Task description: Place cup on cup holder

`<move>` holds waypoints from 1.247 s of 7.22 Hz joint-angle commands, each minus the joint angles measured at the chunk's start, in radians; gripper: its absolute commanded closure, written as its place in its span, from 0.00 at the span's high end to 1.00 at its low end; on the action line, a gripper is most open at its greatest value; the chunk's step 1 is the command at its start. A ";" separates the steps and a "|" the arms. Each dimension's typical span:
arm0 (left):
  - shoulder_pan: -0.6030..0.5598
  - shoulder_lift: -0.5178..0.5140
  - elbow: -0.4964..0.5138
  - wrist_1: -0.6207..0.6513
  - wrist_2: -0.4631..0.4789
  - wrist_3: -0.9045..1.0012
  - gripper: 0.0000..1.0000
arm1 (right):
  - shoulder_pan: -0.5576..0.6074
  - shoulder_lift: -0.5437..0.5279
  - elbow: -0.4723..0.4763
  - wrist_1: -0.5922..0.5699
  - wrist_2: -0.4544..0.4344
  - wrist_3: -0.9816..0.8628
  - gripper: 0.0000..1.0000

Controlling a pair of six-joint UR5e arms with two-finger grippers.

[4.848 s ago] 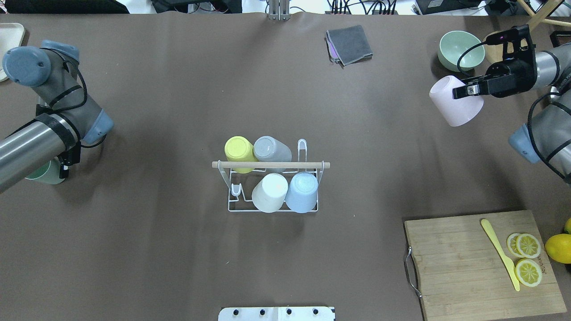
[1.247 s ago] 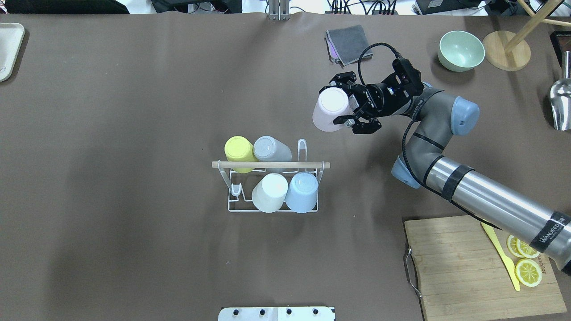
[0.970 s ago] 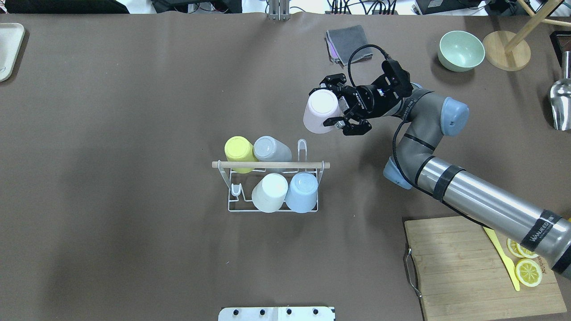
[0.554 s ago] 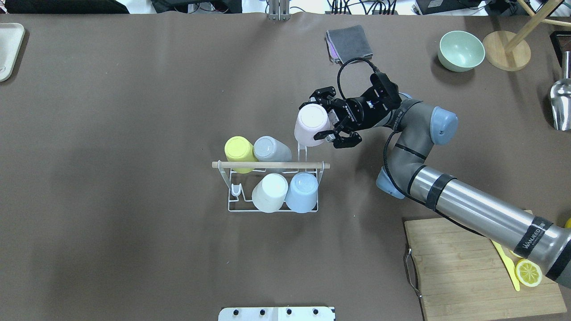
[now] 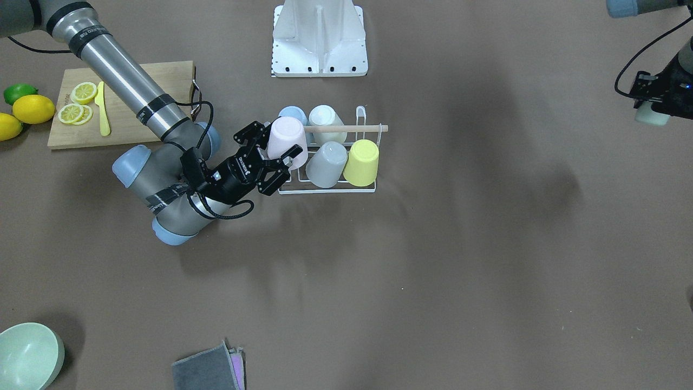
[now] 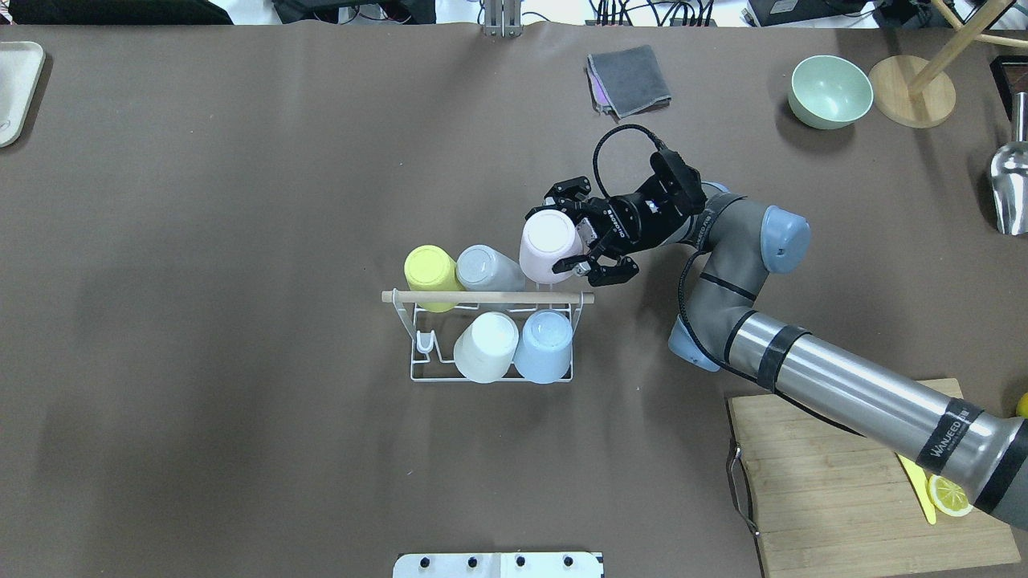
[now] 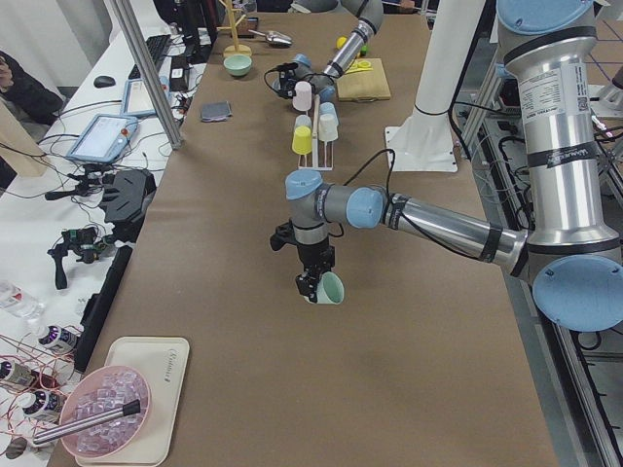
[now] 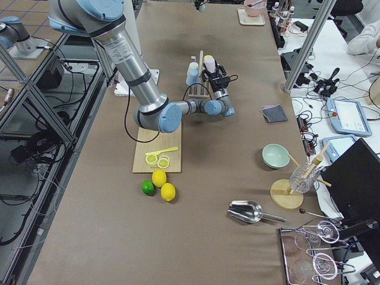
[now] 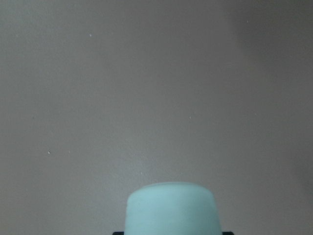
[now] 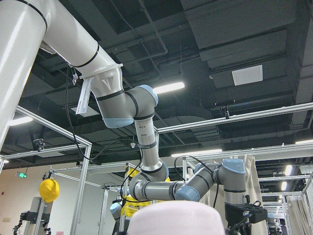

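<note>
Lowering the pink cup (image 5: 283,142) onto its prong looks to be the step in hand. Facing the robot, the right gripper (image 5: 280,141) pinches that cup by the wall, base up and a little tilted. It is at the end of the cup holder (image 5: 326,191), just beside the grey cup (image 5: 326,157). The yellow cup (image 5: 361,155) stands past it, and a blue cup (image 5: 291,114) and a white cup (image 5: 324,116) stand in the other row. At this view's right edge the left gripper (image 5: 656,105) is clamped on a mint cup (image 5: 648,115), well apart from the rack.

From overhead, the pink cup hides the end prong of the far row, its rim near the wooden rod (image 6: 490,297). One free prong (image 6: 425,341) shows in the near row (a likely seat for the mint cup, I judge). Whether the pink cup is seated I cannot tell.

The left side view shows the mint cup held well above the table (image 7: 214,243); the right side view adds nothing.

The left wrist camera sees only the mint cup over the table, the right one the ceiling and a sliver of pink cup.

Next, I judge, the cup must go straight down so the prong enters its mouth, clear of the grey cup and the rod. Then the gripper lets go and lifts away.
</note>
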 commanded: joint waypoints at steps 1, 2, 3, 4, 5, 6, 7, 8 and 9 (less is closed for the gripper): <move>0.002 0.025 0.049 -0.134 0.018 -0.005 0.00 | -0.003 0.007 0.001 -0.002 -0.001 0.003 0.60; 0.002 0.025 0.085 -0.216 0.053 -0.005 0.00 | -0.004 0.011 0.007 -0.002 -0.001 0.006 1.00; 0.003 0.025 0.115 -0.289 0.075 -0.005 0.00 | -0.006 0.008 0.017 -0.002 -0.001 0.008 1.00; 0.003 0.030 0.132 -0.326 0.076 0.002 0.00 | -0.006 0.005 0.019 -0.002 0.000 0.009 1.00; 0.005 0.040 0.133 -0.349 0.078 -0.005 0.00 | -0.007 -0.001 0.021 -0.002 0.000 0.011 1.00; 0.003 0.040 0.128 -0.354 0.078 -0.005 0.00 | -0.003 -0.002 0.025 -0.002 0.002 0.012 1.00; 0.003 0.042 0.122 -0.361 0.077 -0.005 0.00 | 0.012 -0.004 0.028 -0.002 0.003 0.019 1.00; 0.003 0.083 0.123 -0.466 0.064 -0.010 0.00 | 0.029 -0.011 0.039 -0.003 0.003 0.049 1.00; 0.002 0.091 0.122 -0.533 0.052 -0.057 0.00 | 0.035 -0.046 0.082 -0.003 0.005 0.105 1.00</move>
